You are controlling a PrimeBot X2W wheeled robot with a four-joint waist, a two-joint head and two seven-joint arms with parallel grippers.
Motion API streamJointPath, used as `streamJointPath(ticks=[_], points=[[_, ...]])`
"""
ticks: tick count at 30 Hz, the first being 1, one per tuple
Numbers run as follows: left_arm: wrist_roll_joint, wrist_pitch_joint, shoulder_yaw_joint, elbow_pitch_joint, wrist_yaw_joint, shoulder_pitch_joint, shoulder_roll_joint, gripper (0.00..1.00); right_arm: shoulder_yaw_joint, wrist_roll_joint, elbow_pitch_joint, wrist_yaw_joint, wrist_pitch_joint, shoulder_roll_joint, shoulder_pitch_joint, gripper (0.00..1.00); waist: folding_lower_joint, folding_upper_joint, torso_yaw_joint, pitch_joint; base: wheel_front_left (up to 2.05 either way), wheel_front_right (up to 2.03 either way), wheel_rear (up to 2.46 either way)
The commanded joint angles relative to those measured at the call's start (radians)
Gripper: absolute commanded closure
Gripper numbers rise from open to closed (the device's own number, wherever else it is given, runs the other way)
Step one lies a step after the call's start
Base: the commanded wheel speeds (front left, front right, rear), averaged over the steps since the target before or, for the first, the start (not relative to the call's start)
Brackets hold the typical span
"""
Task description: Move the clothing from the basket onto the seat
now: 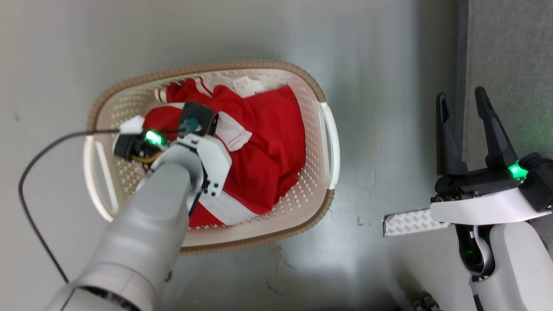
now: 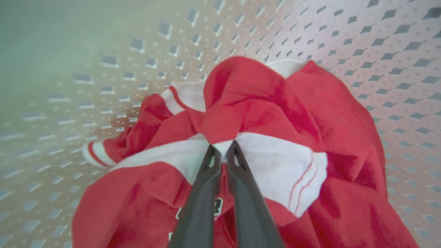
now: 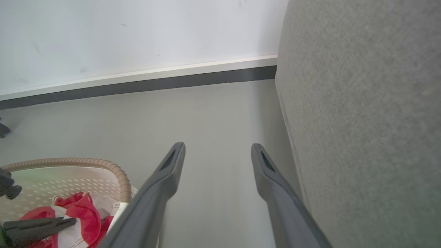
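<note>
Two fingers of the left gripper (image 2: 223,148) stand pinched shut on a white fold of the clothing (image 2: 262,113) — the grab looks made, the lift not yet begun. The red heap lies inside the basket (image 1: 242,65), on the floor toward nine o'clock in the head view. The right gripper (image 1: 460,94) hangs wide open and empty at three o'clock. Beyond it, at two o'clock, rises the grey seat (image 1: 510,52). Next, I judge, comes a straight pull upward, high enough for trailing cloth to clear the basket — then a swing toward the seat

Right tool (image 1: 460,94) has dark tapered fingers (image 1: 497,134), white shell (image 1: 484,209), green light (image 1: 517,171).
</note>
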Motion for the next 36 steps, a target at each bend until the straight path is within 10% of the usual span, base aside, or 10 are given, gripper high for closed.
streamJointPath(ticks=[1,36], points=[[-0.018,-0.016,0.006,-0.006,-0.003,0.026,0.004,1.00,-0.004,-0.003,0.007,-0.004,0.000,-0.012,0.014,0.00,0.0000,-0.0001,0.015,-0.037,0.00,0.00,0.00],[-0.280,-0.045,0.221,-0.638,-0.033,0.684,0.007,1.00,-0.023,-0.012,0.148,-0.004,0.000,-0.009,0.320,0.00,0.0000,-0.0001,0.122,-0.827,0.00,0.00,0.00]])
